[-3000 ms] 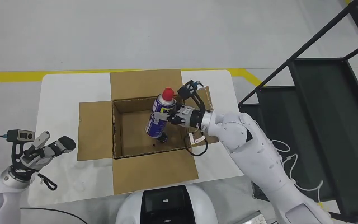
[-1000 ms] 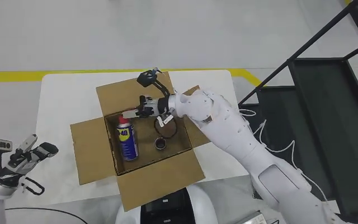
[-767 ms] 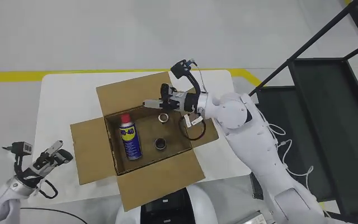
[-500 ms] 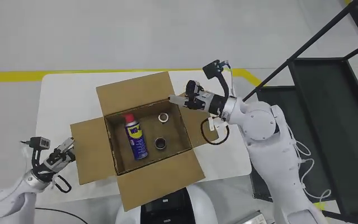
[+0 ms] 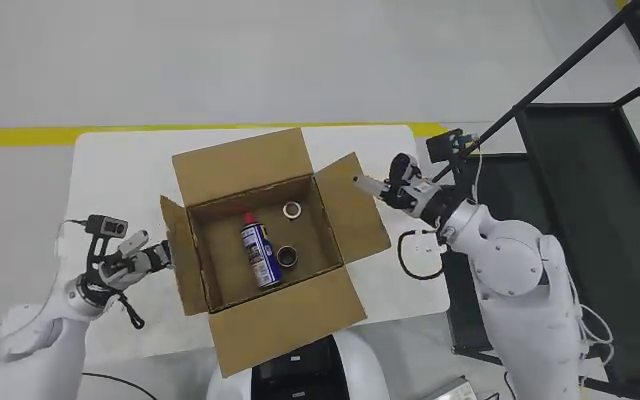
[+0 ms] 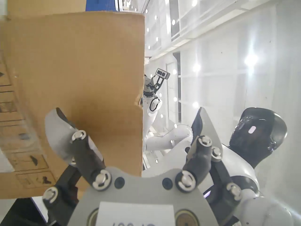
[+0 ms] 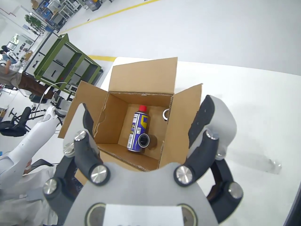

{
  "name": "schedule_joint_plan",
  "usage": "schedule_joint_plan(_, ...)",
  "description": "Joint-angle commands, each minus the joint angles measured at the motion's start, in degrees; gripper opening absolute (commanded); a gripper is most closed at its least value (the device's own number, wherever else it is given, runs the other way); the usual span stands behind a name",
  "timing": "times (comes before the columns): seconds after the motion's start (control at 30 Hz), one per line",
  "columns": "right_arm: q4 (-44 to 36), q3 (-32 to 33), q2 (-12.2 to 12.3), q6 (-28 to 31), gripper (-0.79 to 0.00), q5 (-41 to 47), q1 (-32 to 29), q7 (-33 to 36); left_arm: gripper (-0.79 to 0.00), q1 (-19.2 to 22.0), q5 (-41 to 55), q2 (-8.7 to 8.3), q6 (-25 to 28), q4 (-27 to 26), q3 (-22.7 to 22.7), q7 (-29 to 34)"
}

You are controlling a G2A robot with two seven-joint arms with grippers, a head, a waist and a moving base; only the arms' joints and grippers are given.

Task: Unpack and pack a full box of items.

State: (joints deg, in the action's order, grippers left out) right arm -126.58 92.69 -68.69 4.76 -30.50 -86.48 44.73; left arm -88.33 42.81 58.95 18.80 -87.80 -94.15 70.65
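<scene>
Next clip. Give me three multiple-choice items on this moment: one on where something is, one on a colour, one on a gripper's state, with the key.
1. Where is the spray can?
A. Standing upright outside the box
B. Lying inside the box
C. Clamped by a gripper

2. What colour is the can's cap?
A. Green
B. White
C. Red

3. The right gripper is:
A. open and empty
B. shut on the can
C. shut on the box

Key:
1 B: the top view shows the can on its side on the box floor.
2 C: the right wrist view shows a red cap at the can's end.
3 A: its fingers stand apart with nothing between them, out past the box's flap.
</scene>
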Motion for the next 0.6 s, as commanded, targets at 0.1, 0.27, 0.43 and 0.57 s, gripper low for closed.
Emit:
schedule_joint_plan(0.1,-1.8,3.2,0.2,0.3,0.000,0.4,-4.3,-2.1,0.000,4.4,-3.4,0.60,-0.2,1.1,6.4,-0.2)
schedule_joint_plan(0.27,-0.9,6.1,0.4,0.4,0.000,0.3,-8.7,-3.8,0.000,7.5,-5.7,1.13,-0.4,2.9,11.0,-0.3)
schedule_joint_plan(0.43,3.1,6.6,0.4,1.1,0.000,0.9,-12.5,-5.9,0.000,8.2,-7.8,1.28,-0.2,2.7,12.8,-1.1)
schedule_joint_plan(0.57,5.9,5.6,0.4,3.1,0.000,3.0,-13.8,-7.4,0.000,7.7,-8.7,1.12,-0.1,1.3,12.2,-2.2)
